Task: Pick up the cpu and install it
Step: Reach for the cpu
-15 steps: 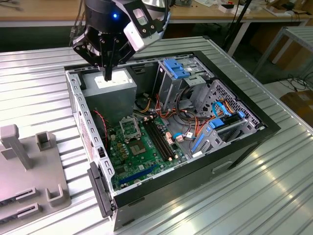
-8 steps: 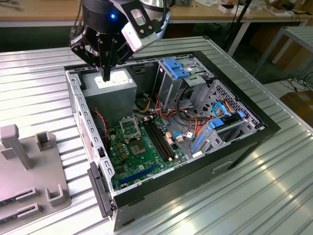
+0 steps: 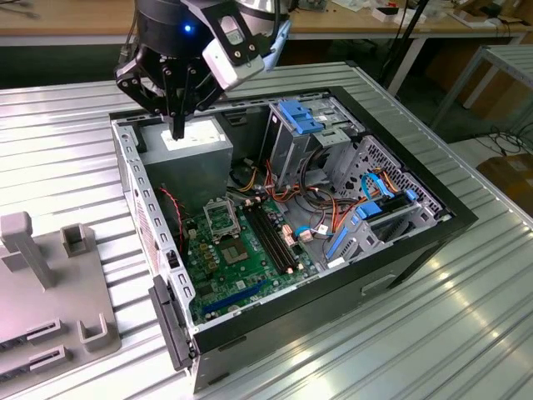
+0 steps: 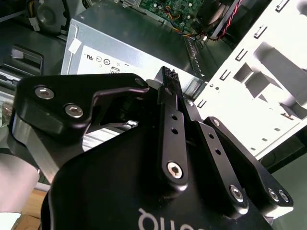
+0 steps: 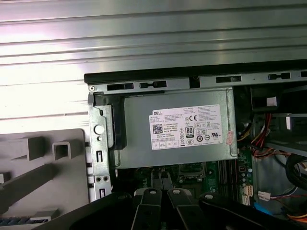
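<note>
I see the hand (image 3: 177,129) clenched, hovering just above the grey power supply (image 3: 204,156) inside the open computer case (image 3: 454,221).

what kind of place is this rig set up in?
Probably a robotics lab or workshop: an opened desktop PC case sits on a ribbed metal table, a grey fixture block beside it, and wooden workbenches with cables stand behind.

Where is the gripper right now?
In the exterior view the gripper hangs over the grey power supply in the open case, toward the exterior view's left.
</note>
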Tool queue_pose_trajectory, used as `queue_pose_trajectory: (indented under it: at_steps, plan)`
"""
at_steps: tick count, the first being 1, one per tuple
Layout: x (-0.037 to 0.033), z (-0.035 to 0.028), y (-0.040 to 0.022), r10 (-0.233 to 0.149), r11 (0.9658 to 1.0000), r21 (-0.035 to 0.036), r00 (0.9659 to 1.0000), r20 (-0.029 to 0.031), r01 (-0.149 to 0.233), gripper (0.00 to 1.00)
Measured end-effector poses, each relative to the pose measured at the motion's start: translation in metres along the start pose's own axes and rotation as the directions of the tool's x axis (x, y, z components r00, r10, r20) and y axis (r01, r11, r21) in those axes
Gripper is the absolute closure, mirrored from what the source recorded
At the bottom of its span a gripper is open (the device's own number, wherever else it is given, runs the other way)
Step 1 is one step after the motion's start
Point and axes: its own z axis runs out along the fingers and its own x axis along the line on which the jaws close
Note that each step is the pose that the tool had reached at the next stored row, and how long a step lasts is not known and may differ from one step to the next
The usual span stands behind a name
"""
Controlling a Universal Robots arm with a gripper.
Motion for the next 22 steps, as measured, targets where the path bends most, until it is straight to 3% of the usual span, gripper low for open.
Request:
queue_pose_trajectory:
  at_steps: [22]
  plan:
    - [0.0162, 0.0015, -0.0013, 0.000, 1.0000, 0.0001, 1.0000, -0.0003, 0.000, 0.89]
